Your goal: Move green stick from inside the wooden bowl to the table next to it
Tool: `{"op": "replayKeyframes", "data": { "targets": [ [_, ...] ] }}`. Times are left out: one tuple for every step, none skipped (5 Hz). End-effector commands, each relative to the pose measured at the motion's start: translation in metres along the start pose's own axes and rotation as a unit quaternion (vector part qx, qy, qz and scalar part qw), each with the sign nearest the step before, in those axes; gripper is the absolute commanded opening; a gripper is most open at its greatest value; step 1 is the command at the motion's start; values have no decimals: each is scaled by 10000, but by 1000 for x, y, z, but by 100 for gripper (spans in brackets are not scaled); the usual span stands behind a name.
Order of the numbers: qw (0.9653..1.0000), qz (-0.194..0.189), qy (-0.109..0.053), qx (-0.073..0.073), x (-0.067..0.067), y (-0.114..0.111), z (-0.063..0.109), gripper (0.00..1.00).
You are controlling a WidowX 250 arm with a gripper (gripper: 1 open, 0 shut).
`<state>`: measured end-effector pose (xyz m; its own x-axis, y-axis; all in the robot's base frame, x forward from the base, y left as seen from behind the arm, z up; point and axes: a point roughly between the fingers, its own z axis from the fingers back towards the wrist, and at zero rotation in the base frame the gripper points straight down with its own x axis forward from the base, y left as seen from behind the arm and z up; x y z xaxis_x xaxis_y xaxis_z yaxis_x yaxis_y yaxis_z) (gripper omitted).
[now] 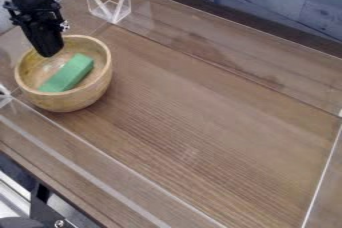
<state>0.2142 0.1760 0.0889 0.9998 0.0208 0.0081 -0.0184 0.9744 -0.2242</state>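
The green stick [67, 72] lies flat inside the wooden bowl [94, 94], slanting from the lower left to the upper right. The bowl stands on the table [214, 112] near its far left corner. My black gripper [47, 48] hangs over the bowl's back left part, pointing down, with its tip just above and to the left of the stick. It does not hold the stick. The dark fingers merge into one shape, so the width of the jaws does not show.
Clear acrylic walls [201, 17] edge the dark wood tabletop on all sides. A small clear triangular stand [110, 7] sits behind the bowl at the back wall. Bare tabletop stretches to the right of the bowl.
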Motion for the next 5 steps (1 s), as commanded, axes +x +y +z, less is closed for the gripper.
{"op": "replayKeyframes", "data": {
  "targets": [
    [9997, 70, -168, 181, 5, 4, 1, 100],
    [9994, 222, -165, 197, 5, 6, -13, 100],
    [9992, 289, -154, 213, 9, 4, -22, 100],
    [9989, 371, -161, 224, 13, 3, -25, 0],
    [9990, 350, -163, 210, 12, -5, -24, 0]
  ]
}}
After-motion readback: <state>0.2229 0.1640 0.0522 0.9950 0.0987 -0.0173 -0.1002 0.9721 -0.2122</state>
